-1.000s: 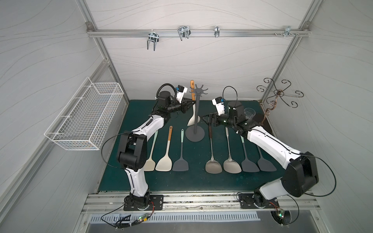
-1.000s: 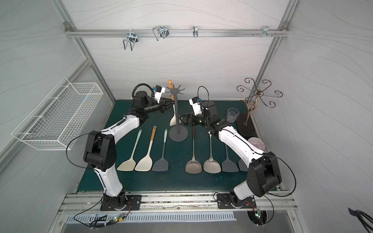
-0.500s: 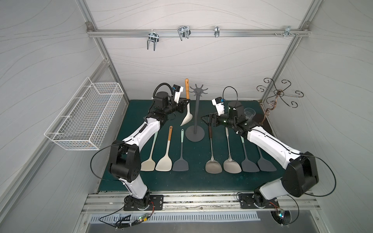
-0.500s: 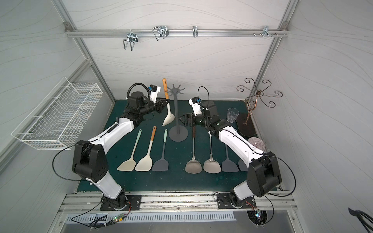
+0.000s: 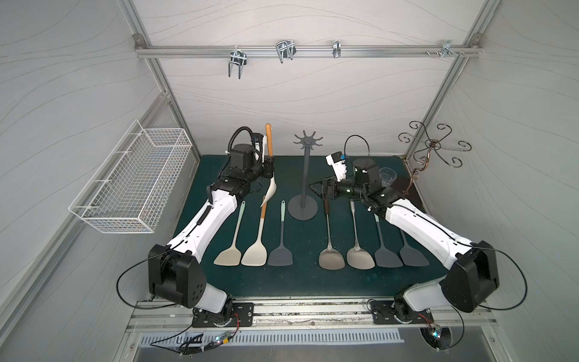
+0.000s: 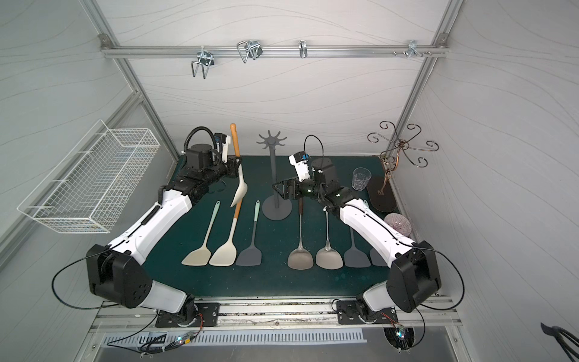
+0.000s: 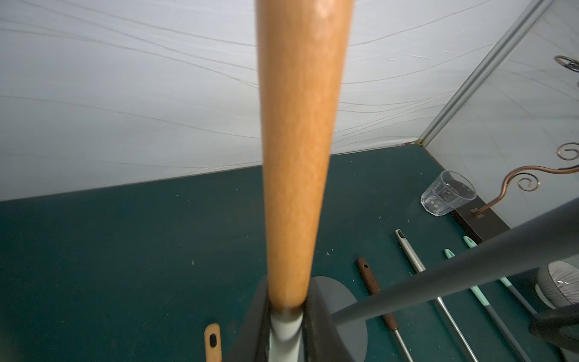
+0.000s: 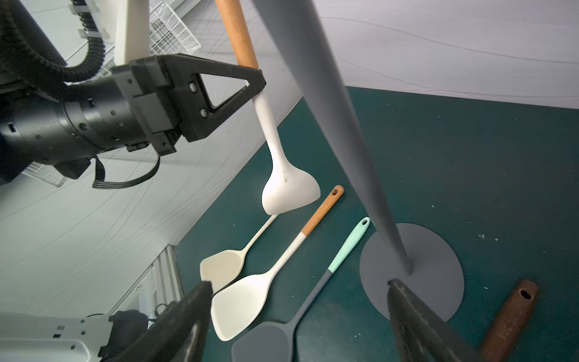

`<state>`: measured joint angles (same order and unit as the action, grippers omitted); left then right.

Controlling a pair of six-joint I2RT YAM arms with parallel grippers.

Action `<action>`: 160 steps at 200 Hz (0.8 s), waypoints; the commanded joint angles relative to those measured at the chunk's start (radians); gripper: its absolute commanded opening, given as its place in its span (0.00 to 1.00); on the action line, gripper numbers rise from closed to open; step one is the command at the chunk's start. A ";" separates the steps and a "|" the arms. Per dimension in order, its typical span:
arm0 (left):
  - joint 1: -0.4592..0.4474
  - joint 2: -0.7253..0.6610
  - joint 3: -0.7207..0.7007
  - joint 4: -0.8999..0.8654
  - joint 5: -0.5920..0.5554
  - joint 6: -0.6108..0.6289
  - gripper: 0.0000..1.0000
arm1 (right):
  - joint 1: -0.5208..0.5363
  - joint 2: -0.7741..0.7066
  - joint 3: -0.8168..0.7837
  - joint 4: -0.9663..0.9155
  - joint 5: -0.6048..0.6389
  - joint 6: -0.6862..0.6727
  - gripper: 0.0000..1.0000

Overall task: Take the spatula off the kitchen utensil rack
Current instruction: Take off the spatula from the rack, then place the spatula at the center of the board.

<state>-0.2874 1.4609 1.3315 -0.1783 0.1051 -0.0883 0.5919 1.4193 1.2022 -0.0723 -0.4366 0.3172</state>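
While the left gripper point(image 5: 270, 166) is clamped on the spatula point(image 5: 268, 142) right where the wood meets the white neck, the worry is a pivot. That is one narrow pinch with a long handle above and a broad blade below, so any quick swing may let it twist or slide in the grip. The blade hangs just over the row of spatulas point(image 5: 257, 254) on the green mat point(image 5: 300, 282), and a careless lowering could knock them. Watch the right gripper point(image 5: 315, 189) too: its jaws are spread wide and empty, right beside the pole of the kitchen utensil rack point(image 5: 305, 175). Contact is hard to judge, and a clumsy pull-away could tip the stand. The spatula itself runs upright through the left jaws, handle above, blade dangling beneath. It is clear of the rack, which stands off to that gripper's side with bare hooks.
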 commanded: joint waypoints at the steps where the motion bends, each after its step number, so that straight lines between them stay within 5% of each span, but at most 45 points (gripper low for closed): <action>1: -0.023 -0.045 0.000 -0.048 -0.140 -0.022 0.00 | 0.013 -0.055 -0.014 -0.036 -0.025 -0.003 0.90; 29: -0.038 -0.061 0.017 -0.154 -0.253 -0.059 0.00 | 0.028 -0.094 -0.032 -0.071 -0.022 -0.017 0.99; 160: -0.081 -0.177 -0.026 -0.449 -0.682 -0.105 0.00 | 0.142 -0.172 -0.098 -0.152 0.038 -0.020 0.99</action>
<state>-0.3637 1.2957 1.2964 -0.5854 -0.4381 -0.1677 0.7166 1.2640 1.1099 -0.1940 -0.4187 0.2989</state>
